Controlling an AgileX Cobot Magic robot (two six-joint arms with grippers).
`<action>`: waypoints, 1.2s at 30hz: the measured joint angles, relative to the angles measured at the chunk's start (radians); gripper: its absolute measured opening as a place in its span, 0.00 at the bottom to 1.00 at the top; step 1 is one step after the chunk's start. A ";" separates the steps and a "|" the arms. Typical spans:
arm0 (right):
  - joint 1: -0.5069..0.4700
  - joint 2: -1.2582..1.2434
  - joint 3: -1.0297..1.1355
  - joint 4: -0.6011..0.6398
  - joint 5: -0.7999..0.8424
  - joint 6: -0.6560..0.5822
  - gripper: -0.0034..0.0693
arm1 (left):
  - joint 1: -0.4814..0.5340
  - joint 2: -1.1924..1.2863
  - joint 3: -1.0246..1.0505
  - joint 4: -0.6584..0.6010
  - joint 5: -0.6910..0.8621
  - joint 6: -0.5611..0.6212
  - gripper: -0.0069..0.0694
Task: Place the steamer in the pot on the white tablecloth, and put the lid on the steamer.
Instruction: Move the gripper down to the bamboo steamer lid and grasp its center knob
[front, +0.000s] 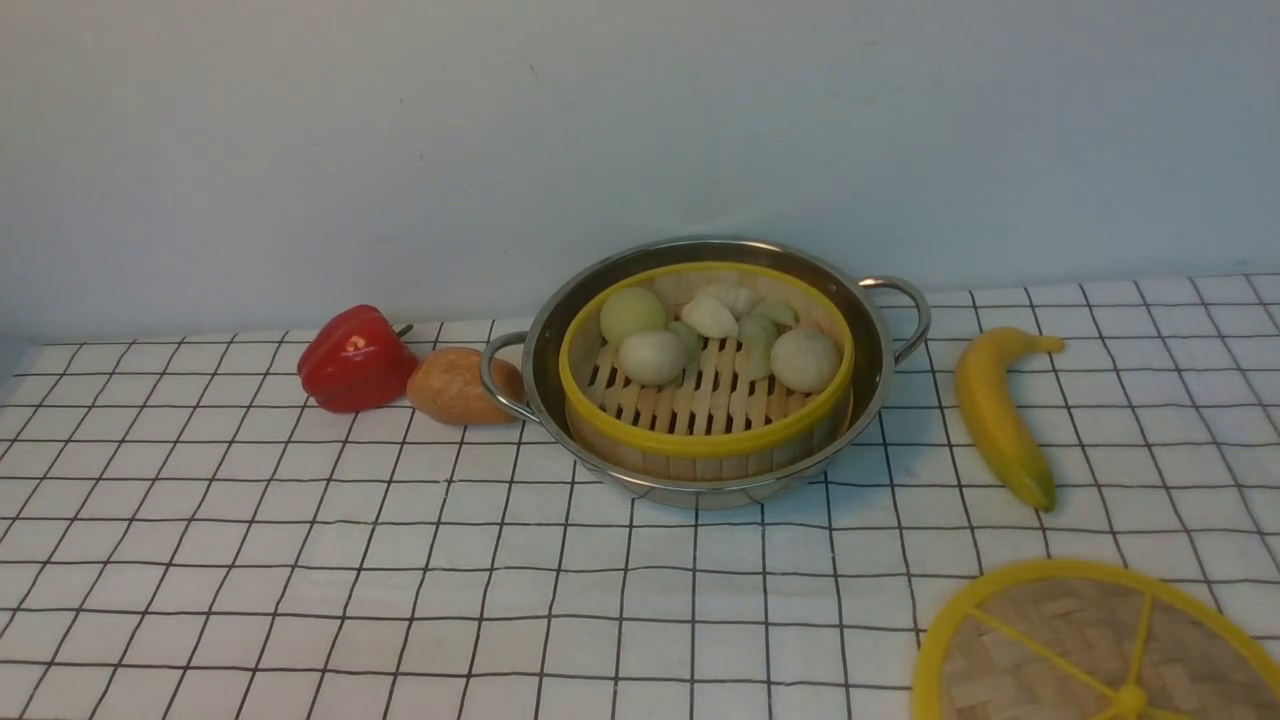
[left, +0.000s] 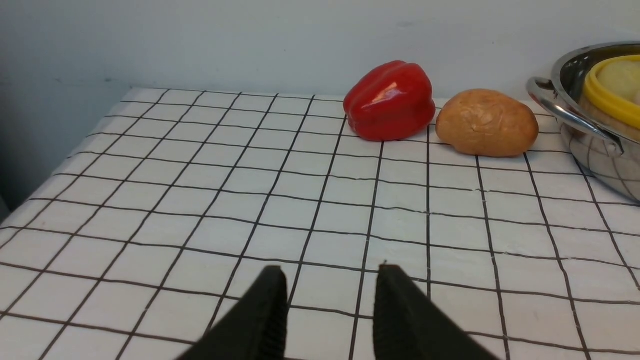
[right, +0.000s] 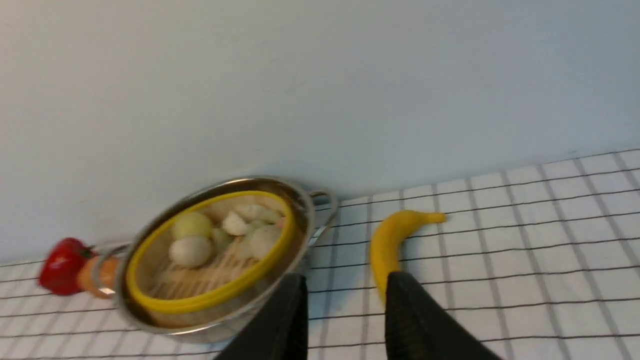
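The shiny steel pot (front: 872, 372) stands on the white tablecloth (front: 300, 560) near the back wall. Inside it sits the bamboo steamer (front: 700, 440), uncovered, with pale buns and dumplings on its slats. The woven lid (front: 1090, 650) lies flat on the cloth at the front right, partly cut off by the frame edge. Neither arm shows in the front view. My left gripper (left: 332, 272) is open and empty, low over the cloth to the left of the pot (left: 595, 145). My right gripper (right: 345, 280) is open and empty, facing the pot (right: 298, 225) and steamer (right: 210, 297) from some way off.
A red bell pepper (front: 355, 360) and a brown potato-like piece (front: 455, 385) lie just left of the pot, the latter touching its handle. A yellow banana (front: 995, 415) lies to the pot's right, between pot and lid. The wall rises close behind the pot.
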 joint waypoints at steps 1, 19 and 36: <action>0.007 0.013 -0.012 0.020 0.016 -0.005 0.38 | 0.000 0.000 0.000 0.000 0.000 0.001 0.41; 0.062 0.590 -0.045 0.007 0.198 -0.456 0.38 | -0.123 -0.001 0.000 0.001 -0.001 0.001 0.41; 0.368 1.111 -0.045 -0.334 0.038 -0.260 0.38 | -0.125 -0.001 0.000 0.001 -0.001 0.001 0.41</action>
